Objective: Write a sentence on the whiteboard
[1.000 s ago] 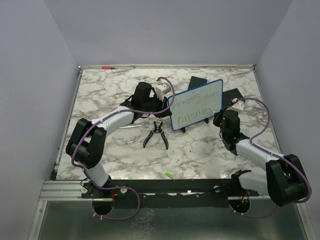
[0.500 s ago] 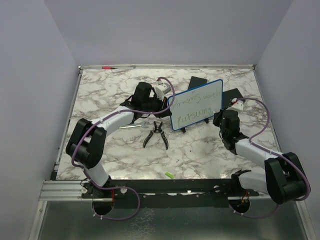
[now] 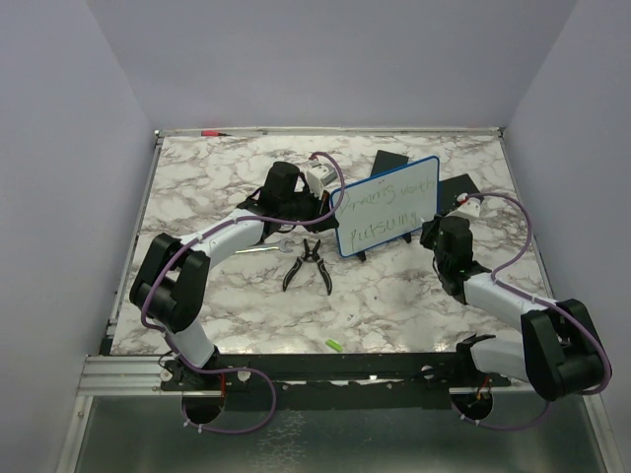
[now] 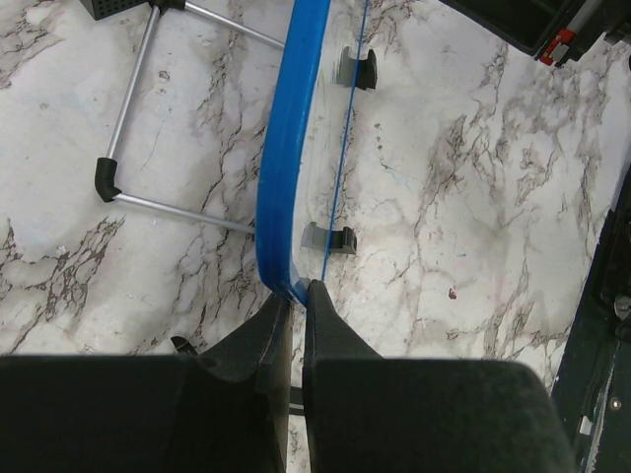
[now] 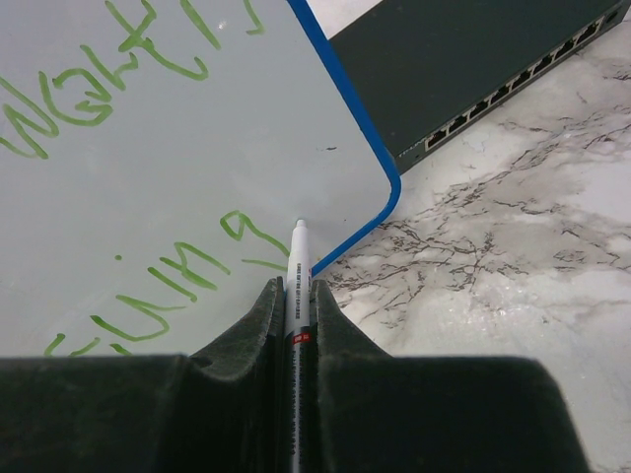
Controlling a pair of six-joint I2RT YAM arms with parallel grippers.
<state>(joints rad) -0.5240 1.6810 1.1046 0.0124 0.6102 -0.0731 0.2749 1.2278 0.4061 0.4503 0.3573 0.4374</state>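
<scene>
Toward the table's (image 3: 414, 296) far edge, the left pincer (image 4: 296, 296) clamps shut on the whiteboard's (image 4: 286, 148) blue frame. The right pincer (image 5: 296, 291) pinches a white pen (image 5: 298, 258), its tip touching the board beside the green sentence (image 3: 386, 212). Open marble lies nearer.

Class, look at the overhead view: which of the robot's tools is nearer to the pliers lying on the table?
Left. The left tool grips the whiteboard at its left edge, just beyond the pliers; the right tool holds a marker at its right end, farther off.
</scene>
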